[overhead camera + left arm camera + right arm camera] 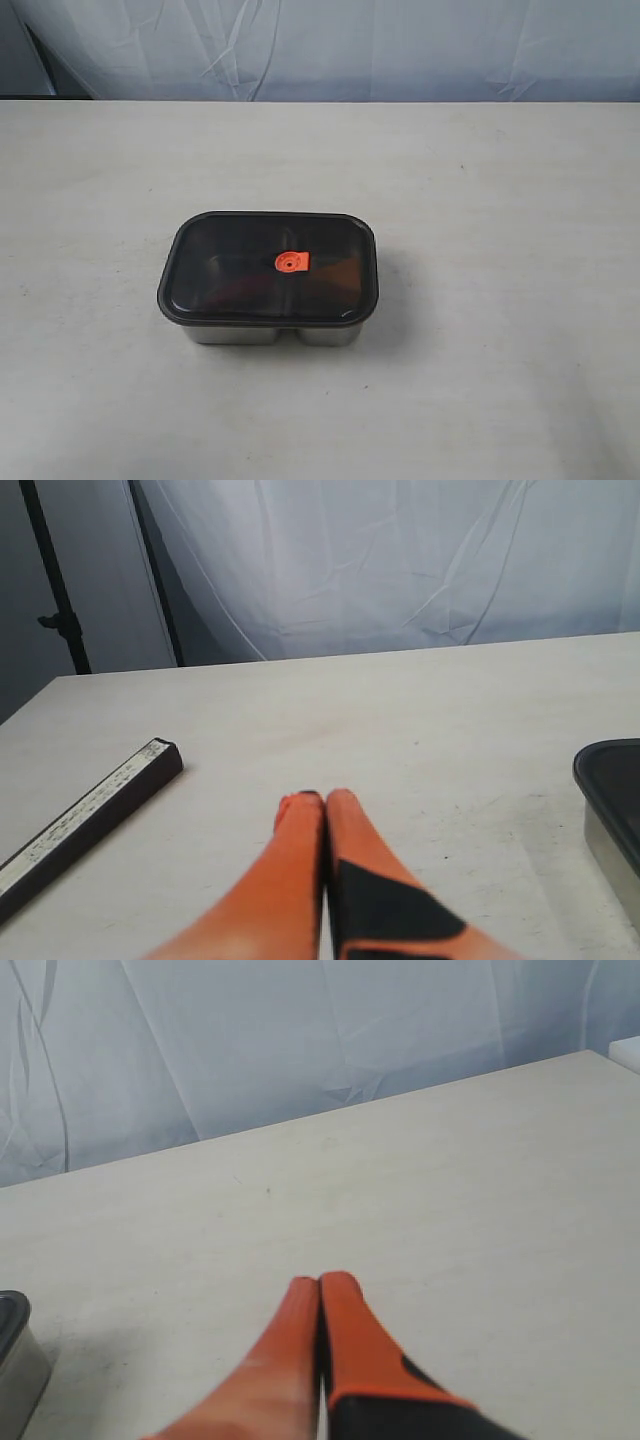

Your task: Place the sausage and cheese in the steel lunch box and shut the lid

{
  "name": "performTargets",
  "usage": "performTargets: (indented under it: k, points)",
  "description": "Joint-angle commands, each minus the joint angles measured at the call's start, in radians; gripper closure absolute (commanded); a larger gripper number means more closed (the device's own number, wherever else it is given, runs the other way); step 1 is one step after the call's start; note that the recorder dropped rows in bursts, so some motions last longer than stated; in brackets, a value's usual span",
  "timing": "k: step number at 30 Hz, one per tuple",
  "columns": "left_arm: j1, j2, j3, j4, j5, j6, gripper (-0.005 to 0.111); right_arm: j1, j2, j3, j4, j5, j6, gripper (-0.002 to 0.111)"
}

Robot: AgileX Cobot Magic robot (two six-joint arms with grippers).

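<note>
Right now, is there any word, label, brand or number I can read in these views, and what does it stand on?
Nothing can be read outright.
Orange valve tab on the lid: a small round mark, too small to read.
Dark bar, left wrist view: a pale strip with specks of print, too blurred to read.
Steel lunch box: no marking visible on its wall.

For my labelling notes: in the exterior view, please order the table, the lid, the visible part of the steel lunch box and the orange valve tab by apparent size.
1. table
2. lid
3. steel lunch box, only a strip of wall showing below the lid
4. orange valve tab
</note>
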Motion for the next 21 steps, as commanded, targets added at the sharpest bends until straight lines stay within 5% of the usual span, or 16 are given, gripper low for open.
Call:
performTargets:
  k: [1,21]
  points:
    - [0.004,-0.006,0.004,0.029,-0.016,-0.006,0.107,-0.004,-0.007,0.002,0.0,-0.01,0.0,0.108]
    - [0.004,-0.006,0.004,0.034,-0.014,-0.004,0.107,-0.004,-0.007,0.002,0.0,-0.01,0.0,0.108]
